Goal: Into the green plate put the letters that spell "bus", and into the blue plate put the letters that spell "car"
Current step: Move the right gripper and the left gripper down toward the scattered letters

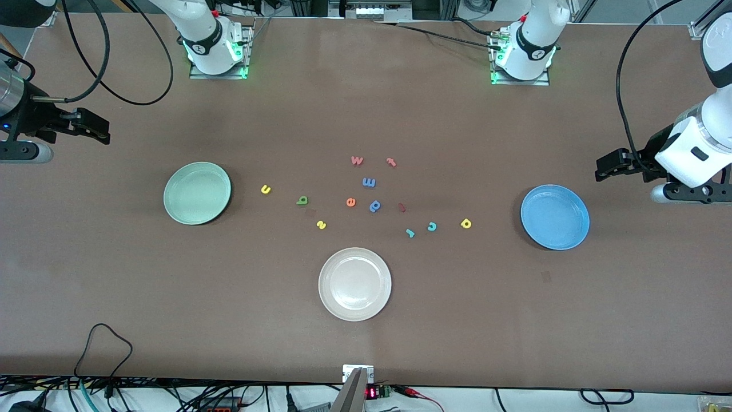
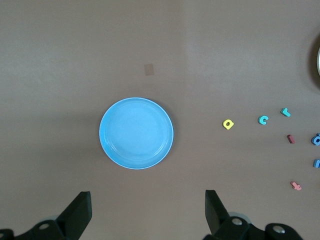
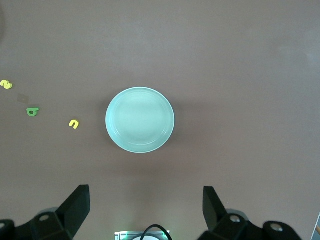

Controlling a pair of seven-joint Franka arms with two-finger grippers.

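The green plate [image 1: 197, 193] [image 3: 140, 120] is bare, toward the right arm's end. Beside it lie the yellow u [image 1: 265, 189] [image 3: 74, 124], dark green b [image 1: 302, 200] [image 3: 32, 112] and yellow s [image 1: 321, 225] [image 3: 6, 84]. The blue plate [image 1: 555, 217] [image 2: 136, 133] is bare, toward the left arm's end. Beside it lie the yellow a [image 1: 466, 224] [image 2: 228, 124], teal c [image 1: 432, 226] [image 2: 263, 119] and teal r [image 1: 409, 232] [image 2: 285, 112]. My right gripper [image 1: 100, 129] [image 3: 146, 210] hangs open over bare table at its end. My left gripper [image 1: 606, 167] [image 2: 147, 212] hangs open over the table at its end.
A cream-white plate [image 1: 354, 284] sits nearest the front camera, mid-table. Other letters lie between the plates: pink w [image 1: 357, 161], pink t [image 1: 391, 162], blue m [image 1: 369, 182], orange e [image 1: 351, 202], blue p [image 1: 375, 206], a dark red piece [image 1: 401, 207].
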